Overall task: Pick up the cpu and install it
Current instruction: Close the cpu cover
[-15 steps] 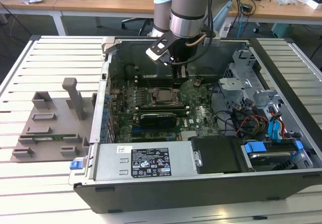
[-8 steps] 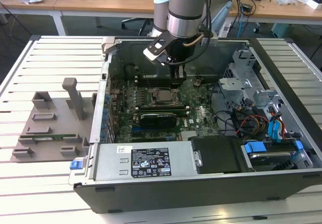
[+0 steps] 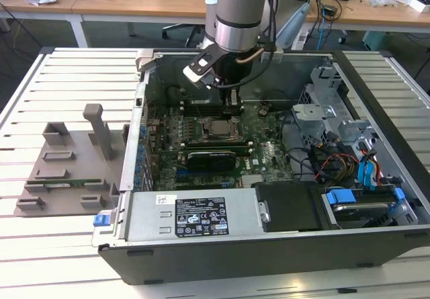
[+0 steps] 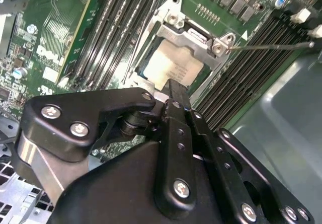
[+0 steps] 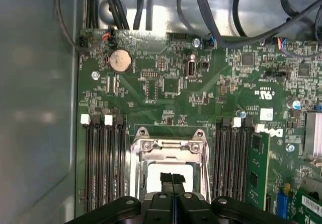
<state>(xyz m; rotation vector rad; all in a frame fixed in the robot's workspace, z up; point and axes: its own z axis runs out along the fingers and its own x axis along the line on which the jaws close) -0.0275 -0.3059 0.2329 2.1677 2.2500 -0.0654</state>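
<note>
Directly under the jaws, the cpu (image 5: 187,173) lies flat in the socket frame (image 5: 168,144). Jaws are pressed together, gripping nothing. You want them plumb and centred, chip level inside the frame, clear of memory slots (image 5: 103,168).

The cpu (image 5: 151,177) sat in the socket (image 5: 168,145) directly under the gripper (image 5: 172,179), with slots (image 5: 103,168) flanking both sides.

An open computer case (image 3: 269,255) lay on a slatted table (image 3: 74,77). A grey fixture (image 3: 67,171) sat just beside it.
</note>
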